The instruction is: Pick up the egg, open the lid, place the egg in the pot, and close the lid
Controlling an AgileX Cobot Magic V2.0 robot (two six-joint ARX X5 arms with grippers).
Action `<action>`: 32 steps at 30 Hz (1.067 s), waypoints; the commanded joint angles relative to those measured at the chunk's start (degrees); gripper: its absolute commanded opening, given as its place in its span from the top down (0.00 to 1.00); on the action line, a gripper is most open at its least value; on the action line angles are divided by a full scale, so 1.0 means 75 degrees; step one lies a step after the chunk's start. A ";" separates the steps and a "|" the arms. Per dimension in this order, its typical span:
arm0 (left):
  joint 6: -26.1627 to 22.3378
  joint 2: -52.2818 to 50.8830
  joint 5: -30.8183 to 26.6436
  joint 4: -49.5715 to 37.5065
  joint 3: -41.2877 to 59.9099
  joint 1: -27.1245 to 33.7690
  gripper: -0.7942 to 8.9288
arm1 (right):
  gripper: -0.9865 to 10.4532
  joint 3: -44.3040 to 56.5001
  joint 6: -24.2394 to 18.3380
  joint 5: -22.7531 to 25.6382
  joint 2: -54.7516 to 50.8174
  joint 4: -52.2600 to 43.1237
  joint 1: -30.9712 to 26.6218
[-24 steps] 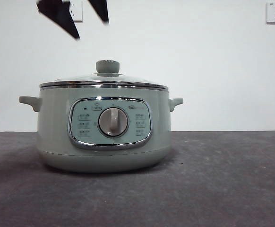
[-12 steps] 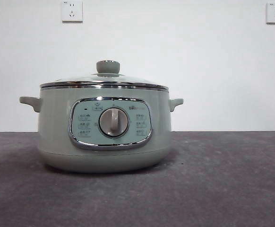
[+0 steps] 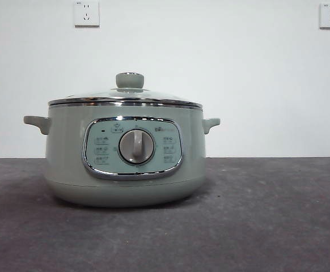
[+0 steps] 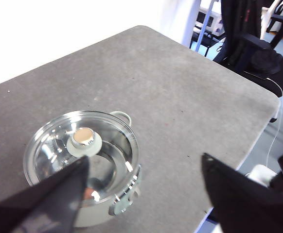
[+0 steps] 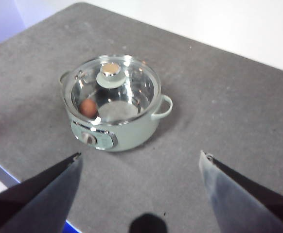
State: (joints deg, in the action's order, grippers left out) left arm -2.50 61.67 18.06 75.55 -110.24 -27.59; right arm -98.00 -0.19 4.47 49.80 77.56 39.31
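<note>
Resting inside the pot point(image 5: 114, 121), the egg point(image 5: 87, 107) shows through the seated lid point(image 5: 113, 87), well ahead of the right gripper point(image 5: 139, 167), whose jaws are spread empty. The left gripper point(image 4: 144, 177) is likewise wide, the lid's knob point(image 4: 83, 141) just beyond one jaw. Little can fail; a careless dip could knock the lid askew.

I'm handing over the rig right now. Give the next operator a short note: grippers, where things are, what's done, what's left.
Left gripper: open, empty, raised above the table.
Right gripper: open, empty, raised too.
The egg lies inside the pot, seen through the glass.
The lid sits closed on the pot, knob up.
Done: egg in, lid on.
Left: nothing visible; both arms are clear of the pot.
</note>
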 commanded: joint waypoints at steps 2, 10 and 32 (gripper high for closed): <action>0.0093 -0.0370 0.0012 0.0012 0.0562 -0.0044 0.92 | 0.56 0.0175 0.0087 -0.0029 -0.0020 0.0184 0.0003; 0.0093 -0.0723 0.0012 0.0009 0.1550 -0.0050 0.93 | 0.92 0.0393 0.0082 -0.0452 -0.0020 0.0184 0.0003; 0.0105 -0.0146 0.0012 0.0009 0.1699 -0.0050 0.92 | 0.91 0.0702 0.0396 -0.0446 0.0370 0.0181 0.0003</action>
State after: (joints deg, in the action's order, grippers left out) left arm -1.89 60.36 18.04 75.81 -97.67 -27.81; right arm -92.97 2.20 1.06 52.40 77.56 39.31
